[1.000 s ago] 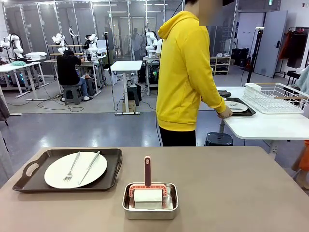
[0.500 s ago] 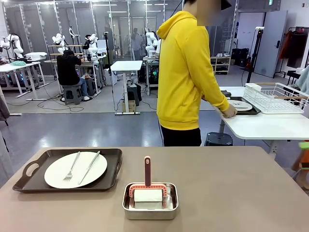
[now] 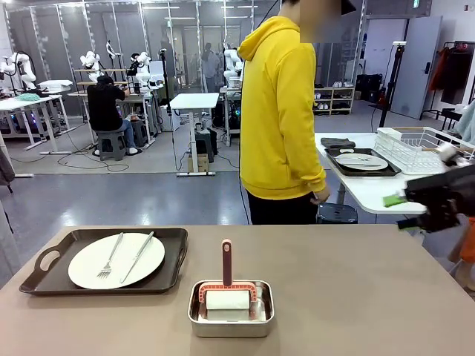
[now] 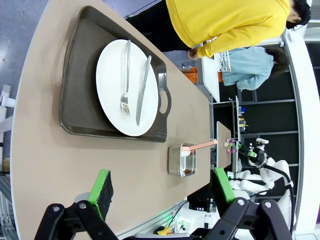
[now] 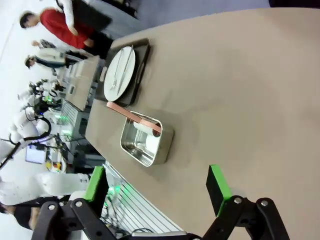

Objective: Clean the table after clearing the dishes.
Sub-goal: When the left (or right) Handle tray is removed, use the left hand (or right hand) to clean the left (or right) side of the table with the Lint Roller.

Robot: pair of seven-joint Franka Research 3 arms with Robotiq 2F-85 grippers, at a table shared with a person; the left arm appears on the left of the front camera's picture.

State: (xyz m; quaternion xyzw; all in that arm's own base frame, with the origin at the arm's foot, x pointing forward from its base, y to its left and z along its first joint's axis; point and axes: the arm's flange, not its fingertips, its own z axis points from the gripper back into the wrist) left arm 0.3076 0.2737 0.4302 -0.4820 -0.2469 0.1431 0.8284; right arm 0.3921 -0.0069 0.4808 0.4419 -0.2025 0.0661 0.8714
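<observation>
On the brown table (image 3: 356, 289), a dark tray (image 3: 44, 276) at the left holds a white plate (image 3: 82, 271) with a fork (image 3: 110, 258) and a knife (image 3: 137, 256). A second tray with a plate (image 3: 361, 161) rests on the white side table. My right gripper (image 3: 401, 211) hangs at the right edge above the table; in its wrist view the right gripper (image 5: 156, 187) is open and holds nothing. The left gripper (image 4: 161, 187) is open too, high above the table, with the plate (image 4: 112, 95) and tray (image 4: 80, 75) ahead.
A steel pan (image 3: 230, 319) with a pink-handled scrubber (image 3: 227, 261) stands at the table's front middle. A person in a yellow hoodie (image 3: 278, 111) stands behind the far edge, arm down. A wire rack (image 3: 423, 148) tops the white side table (image 3: 386, 194).
The person has let go of the tray on the white table and lowered the arm. My right gripper has come into the front view at the right edge.
</observation>
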